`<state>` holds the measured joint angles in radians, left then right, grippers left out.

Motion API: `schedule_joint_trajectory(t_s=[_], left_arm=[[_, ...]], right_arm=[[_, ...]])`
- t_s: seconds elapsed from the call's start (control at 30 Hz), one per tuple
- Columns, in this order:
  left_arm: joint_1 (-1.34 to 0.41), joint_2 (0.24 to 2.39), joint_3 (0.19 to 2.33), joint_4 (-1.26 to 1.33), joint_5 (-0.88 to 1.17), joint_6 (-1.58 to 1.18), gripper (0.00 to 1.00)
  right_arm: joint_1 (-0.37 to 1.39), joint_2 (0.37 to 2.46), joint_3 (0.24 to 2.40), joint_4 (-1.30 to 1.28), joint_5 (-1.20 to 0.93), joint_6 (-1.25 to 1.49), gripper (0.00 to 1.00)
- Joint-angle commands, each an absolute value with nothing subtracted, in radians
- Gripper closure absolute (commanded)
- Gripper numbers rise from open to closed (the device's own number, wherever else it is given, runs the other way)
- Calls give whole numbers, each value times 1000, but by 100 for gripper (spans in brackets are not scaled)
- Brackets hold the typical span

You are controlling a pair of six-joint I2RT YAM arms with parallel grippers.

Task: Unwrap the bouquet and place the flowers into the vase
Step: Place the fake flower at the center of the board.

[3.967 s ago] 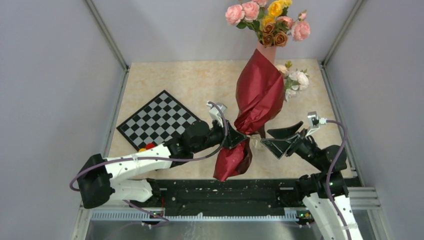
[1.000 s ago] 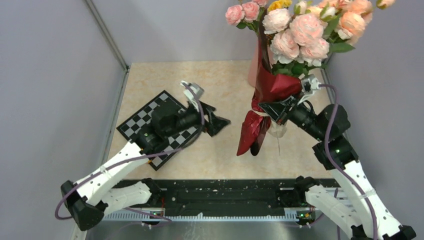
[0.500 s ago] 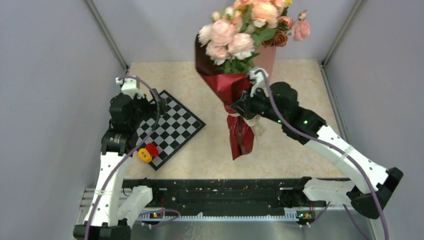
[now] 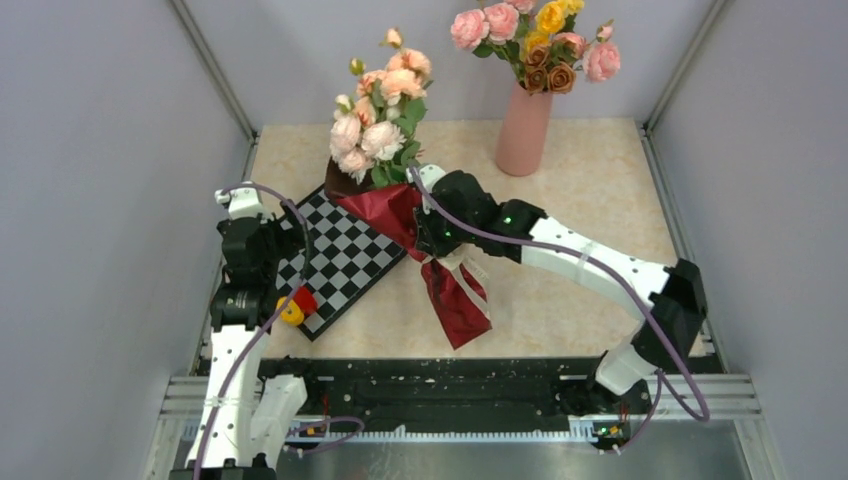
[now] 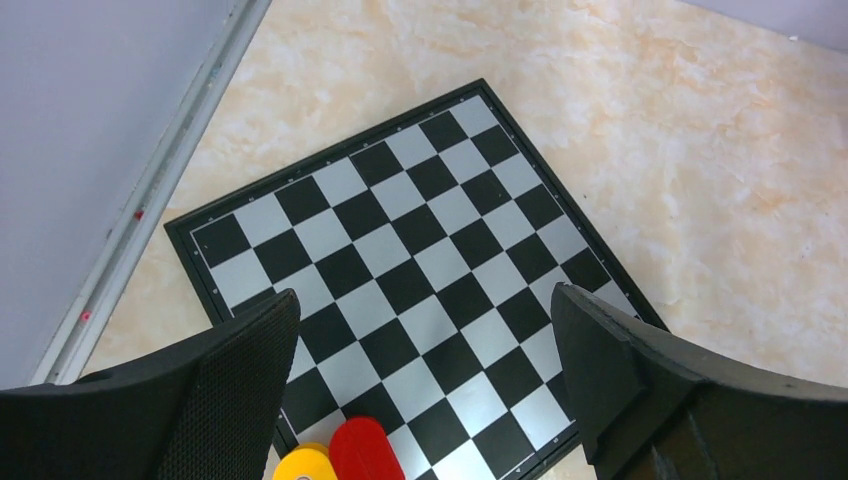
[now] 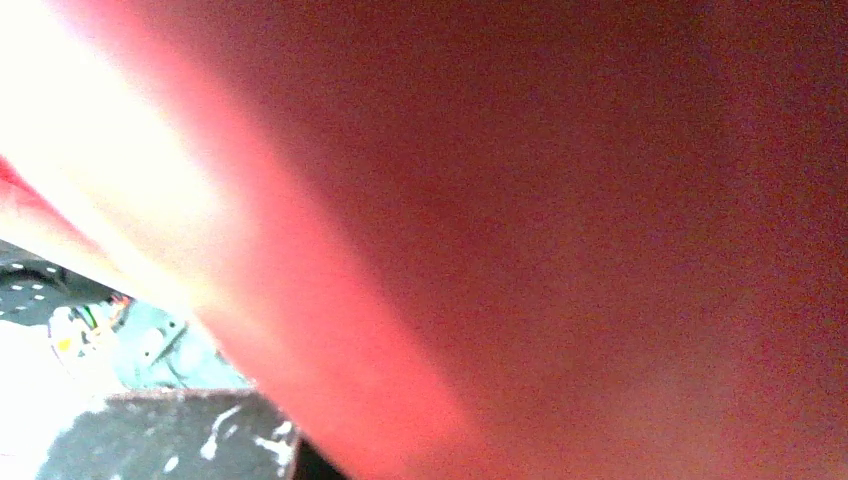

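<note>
Bouquet (image 4: 395,208) wrapped in dark red paper, tilted above the chessboard's (image 4: 345,262) far corner, my right gripper (image 4: 437,243) pinching its waist by the cream ribbon (image 4: 462,268), vase (image 4: 524,130) well apart at the table's (image 4: 600,200) far edge, my left gripper (image 5: 425,400) spread wide over the chessboard.

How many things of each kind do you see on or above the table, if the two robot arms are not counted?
bouquet in dark red paper: 1
vase: 1
bunch of larger roses standing in the vase: 1
chessboard: 1
small pieces: 2, one red piece and one yellow piece
Total: 6
</note>
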<state>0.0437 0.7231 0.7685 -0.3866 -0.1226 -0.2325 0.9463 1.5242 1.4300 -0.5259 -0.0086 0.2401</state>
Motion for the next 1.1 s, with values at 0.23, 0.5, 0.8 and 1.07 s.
schedule_joint_trajectory(t_s=[0.23, 0.5, 0.8, 1.07], left_arm=[[49, 696, 771, -327, -129, -192, 1], [50, 695, 743, -282, -66, -250, 1], [51, 699, 751, -298, -76, -238, 1], [50, 707, 749, -296, -60, -239, 1]], right_arm=[[935, 1681, 1490, -617, 159, 325, 100], [869, 1795, 1447, -591, 255, 350, 100], [824, 1901, 1469, -590, 263, 357, 100], [840, 2027, 1543, -616, 263, 380, 100]])
